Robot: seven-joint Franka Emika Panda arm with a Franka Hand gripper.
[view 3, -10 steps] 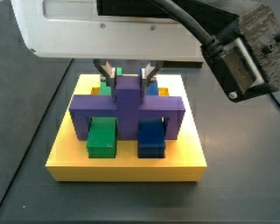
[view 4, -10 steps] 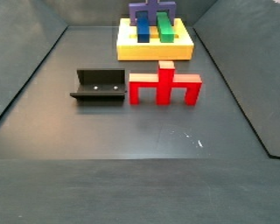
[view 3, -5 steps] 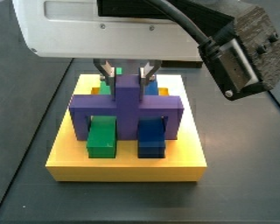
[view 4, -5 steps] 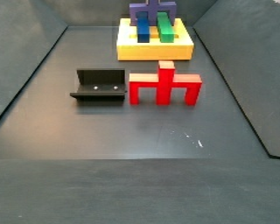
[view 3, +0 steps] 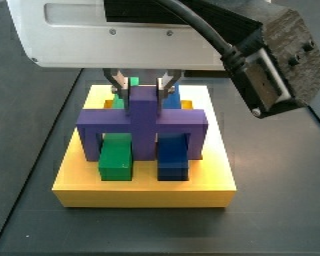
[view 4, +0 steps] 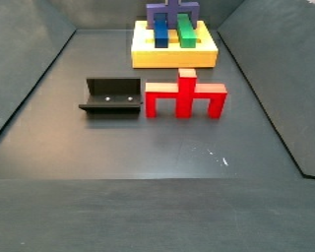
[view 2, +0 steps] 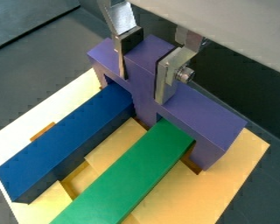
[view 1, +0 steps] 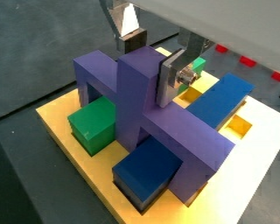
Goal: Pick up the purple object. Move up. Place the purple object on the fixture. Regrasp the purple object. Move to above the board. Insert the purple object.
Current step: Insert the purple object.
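The pincer [view 1: 152, 54] holds the tall middle post of the purple fork-shaped block [view 1: 136, 109] from straight above, over the yellow board [view 3: 147, 190].

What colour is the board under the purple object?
Yellow. The board shows best in a side view, with the end effector above it at the purple object.

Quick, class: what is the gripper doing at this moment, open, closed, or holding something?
Gripper: over the yellow board, fingers either side of the purple object's upright stem; they clamp it.
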